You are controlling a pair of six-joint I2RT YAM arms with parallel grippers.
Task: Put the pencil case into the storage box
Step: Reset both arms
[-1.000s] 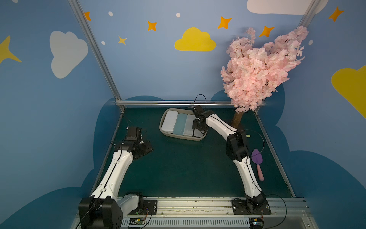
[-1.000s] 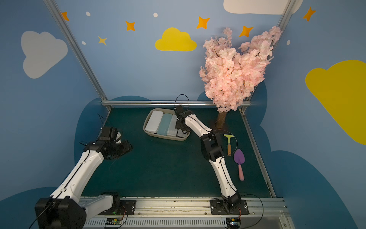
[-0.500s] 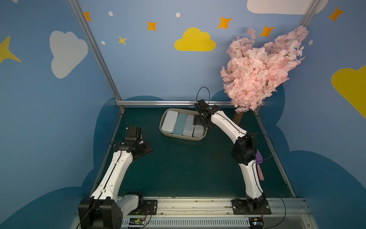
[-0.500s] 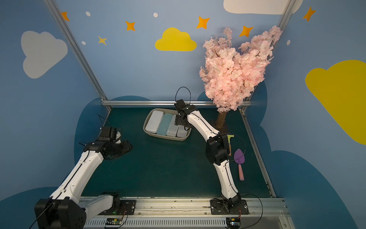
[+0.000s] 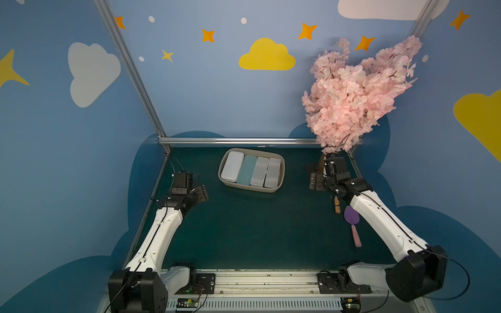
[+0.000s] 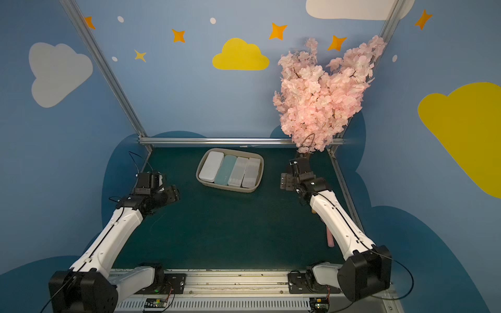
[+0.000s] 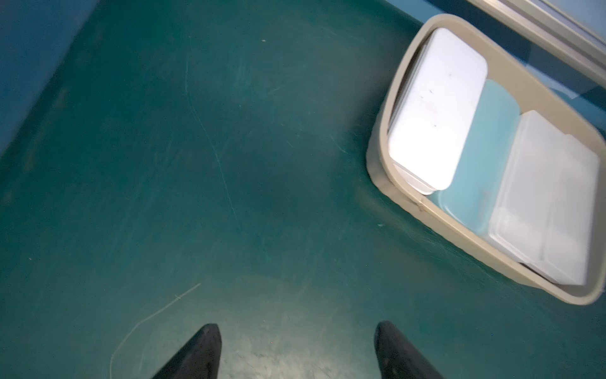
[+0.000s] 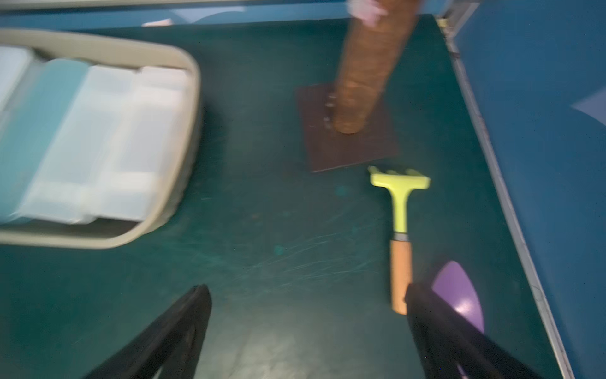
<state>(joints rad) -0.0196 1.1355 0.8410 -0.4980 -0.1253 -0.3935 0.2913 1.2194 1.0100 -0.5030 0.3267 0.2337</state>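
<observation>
Four in the storage box, side by side and filling it: white pencil case, teal pencil case, frosted pencil case, rightmost pencil case. Left gripper spread wide, nothing in it. Right gripper gaping too, empty, near the rake. The box sits between them, apart from both

Take the middle of the table as the clock's hub, with twelve at the back wall. The storage box sits at twelve, with four pencil cases lying side by side inside it. The tree stands at two. The rake and trowel lie together at three, the rake nearer the tree's foot. The left gripper hangs at ten and the right gripper at two, both well apart from the box.
</observation>
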